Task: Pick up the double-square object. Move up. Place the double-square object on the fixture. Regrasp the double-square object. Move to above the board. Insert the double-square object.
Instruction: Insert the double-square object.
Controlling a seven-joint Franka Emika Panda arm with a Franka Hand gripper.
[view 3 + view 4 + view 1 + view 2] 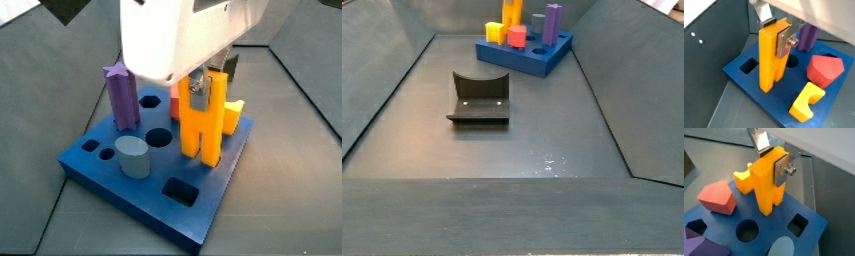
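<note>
gripper (pixel 776 34): over the board (pixel 757 82), silver plate fingers (pixel 785 42) clamped on the upper part of the double-square object (pixel 771 60).
double-square object: upright, two legs pointing down, lower ends at the board's top face; whether they sit in a hole cannot be told.
board: blue slab at 12 o'clock, far end of the floor in a side view (pixel 529 58); carries a purple peg (pixel 123 97), grey cylinder (pixel 131 157), red-orange peg (pixel 824 68), short yellow-orange block (pixel 808 101).
fixture (pixel 480 97): dark bracket mid-floor, well apart from the board.
</note>
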